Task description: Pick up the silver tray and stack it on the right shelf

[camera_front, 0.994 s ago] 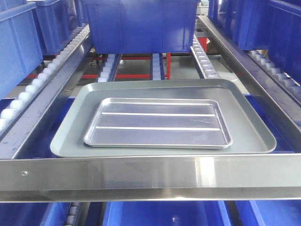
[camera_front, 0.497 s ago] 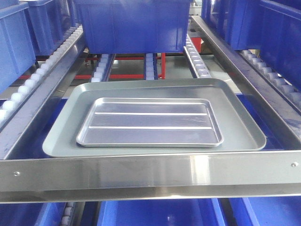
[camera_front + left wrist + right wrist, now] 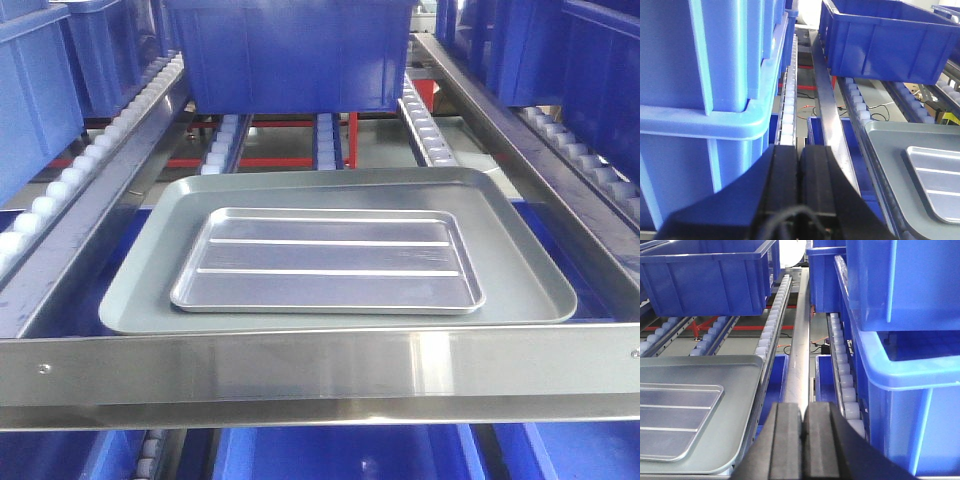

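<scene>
Several blue bins crowd the roller lanes behind and beside the shelf's front rail. A grey tray lies just behind that rail, and the silver tray rests flat inside it. Left gripper and right gripper show their jaws pressed together, holding nothing.

Left tool and right tool both level, fingers apparently pressed together, holding nothing.
</scene>
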{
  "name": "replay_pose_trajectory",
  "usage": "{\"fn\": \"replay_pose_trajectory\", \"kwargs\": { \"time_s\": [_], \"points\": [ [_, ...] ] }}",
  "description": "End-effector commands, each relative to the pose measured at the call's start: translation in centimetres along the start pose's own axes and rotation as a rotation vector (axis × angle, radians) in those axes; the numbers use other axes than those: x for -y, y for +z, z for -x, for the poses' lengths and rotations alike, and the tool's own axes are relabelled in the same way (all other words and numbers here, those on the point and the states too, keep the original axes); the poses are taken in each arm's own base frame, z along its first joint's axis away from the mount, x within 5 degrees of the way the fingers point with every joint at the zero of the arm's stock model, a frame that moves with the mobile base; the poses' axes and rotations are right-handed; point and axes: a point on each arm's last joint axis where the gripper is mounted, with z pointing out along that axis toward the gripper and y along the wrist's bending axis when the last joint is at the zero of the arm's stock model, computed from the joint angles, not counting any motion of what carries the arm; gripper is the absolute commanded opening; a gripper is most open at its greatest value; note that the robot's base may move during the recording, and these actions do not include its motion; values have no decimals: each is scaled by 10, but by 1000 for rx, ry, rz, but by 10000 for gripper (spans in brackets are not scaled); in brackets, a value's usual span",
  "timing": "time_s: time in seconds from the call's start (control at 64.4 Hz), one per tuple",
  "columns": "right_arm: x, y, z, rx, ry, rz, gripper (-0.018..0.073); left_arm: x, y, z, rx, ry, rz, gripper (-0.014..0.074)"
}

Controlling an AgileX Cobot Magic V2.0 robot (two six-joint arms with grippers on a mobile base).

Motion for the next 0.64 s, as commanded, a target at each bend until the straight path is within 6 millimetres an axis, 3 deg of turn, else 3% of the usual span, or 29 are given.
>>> {"fn": "replay_pose_trajectory", "kwargs": {
  "time_s": [0.0,0.622],
  "points": [
    [0,-3,16,136,-10,-6,56,0,-1,3,87,3,2,-100],
    [0,-3,16,136,-10,-6,56,0,-1,3,87,3,2,-100]
  ]
}}
